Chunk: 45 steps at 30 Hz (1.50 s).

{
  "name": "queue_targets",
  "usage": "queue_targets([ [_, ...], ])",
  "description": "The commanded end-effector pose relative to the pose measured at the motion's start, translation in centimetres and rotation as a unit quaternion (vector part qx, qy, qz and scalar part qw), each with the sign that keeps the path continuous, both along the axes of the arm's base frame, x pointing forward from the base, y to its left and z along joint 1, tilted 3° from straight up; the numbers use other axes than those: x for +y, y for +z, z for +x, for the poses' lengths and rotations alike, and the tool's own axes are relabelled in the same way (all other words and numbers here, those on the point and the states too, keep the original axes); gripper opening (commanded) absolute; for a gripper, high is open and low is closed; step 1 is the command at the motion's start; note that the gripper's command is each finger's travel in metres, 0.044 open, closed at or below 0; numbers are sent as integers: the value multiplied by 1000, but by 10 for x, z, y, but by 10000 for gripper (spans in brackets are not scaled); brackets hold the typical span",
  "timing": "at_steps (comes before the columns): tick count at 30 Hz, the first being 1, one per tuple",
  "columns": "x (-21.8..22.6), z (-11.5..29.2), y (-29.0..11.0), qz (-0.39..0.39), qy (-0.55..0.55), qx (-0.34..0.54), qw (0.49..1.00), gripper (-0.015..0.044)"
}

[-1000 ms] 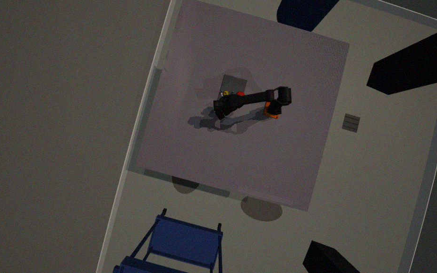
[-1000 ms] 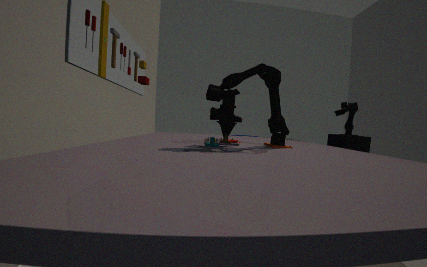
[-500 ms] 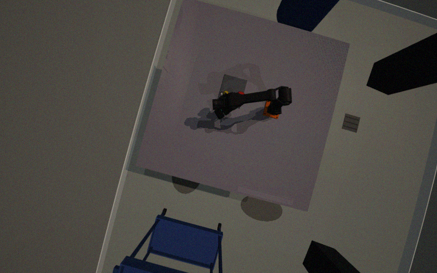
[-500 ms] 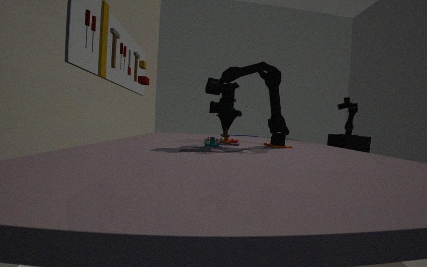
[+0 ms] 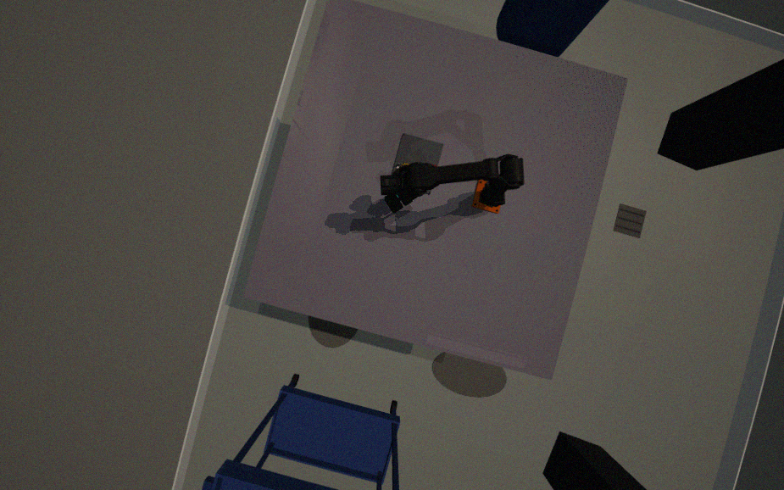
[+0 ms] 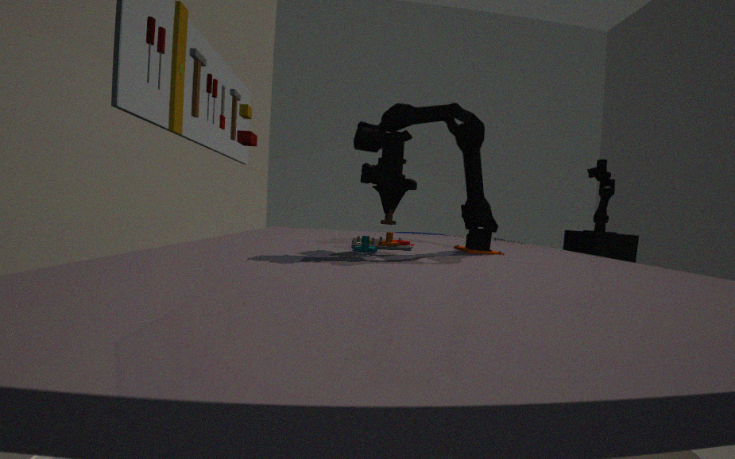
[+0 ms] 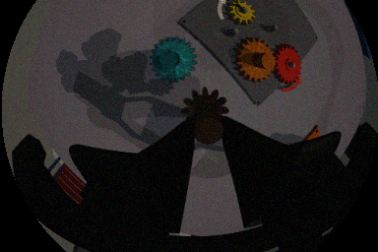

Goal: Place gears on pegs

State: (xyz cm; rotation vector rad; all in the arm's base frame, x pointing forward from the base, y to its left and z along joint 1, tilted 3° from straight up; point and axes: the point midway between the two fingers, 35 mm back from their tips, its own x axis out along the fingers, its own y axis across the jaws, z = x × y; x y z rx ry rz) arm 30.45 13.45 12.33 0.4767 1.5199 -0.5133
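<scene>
Orange gear (image 6: 388,241) (image 7: 252,59) on board (image 6: 404,246) (image 7: 295,23), looks meshed w/ red gear (image 6: 402,242) (image 7: 286,65). Gripper (image 6: 390,212) (image 7: 208,122) nearly closed, gripping brown gear (image 6: 388,221) (image 7: 206,103) aloft. Teal gear (image 6: 365,246) (image 7: 173,59) on table, off board. Yellow gear (image 7: 241,12) not linked yet; chain approx half done.

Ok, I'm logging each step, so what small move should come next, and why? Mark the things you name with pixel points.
Probably carry the brown gear (image 6: 388,221) (image 7: 206,103) over toward the empty pegs between the orange gear (image 7: 255,60) and the yellow gear (image 7: 241,12), staying high. The fingers hold it raised, short of the board (image 7: 290,23), and no gear visibly bridges those two yet.
</scene>
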Motion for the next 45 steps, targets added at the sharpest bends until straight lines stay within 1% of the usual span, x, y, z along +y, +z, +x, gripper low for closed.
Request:
queue_targets([
  [1,1,1,12,6,-3,-6,1000,0],
  [30,-2,-9,67,5,-13,5,1000,0],
  [34,-5,-6,64,5,-13,5,1000,0],
  [45,-27,12,39,5,-13,4,1000,0],
])
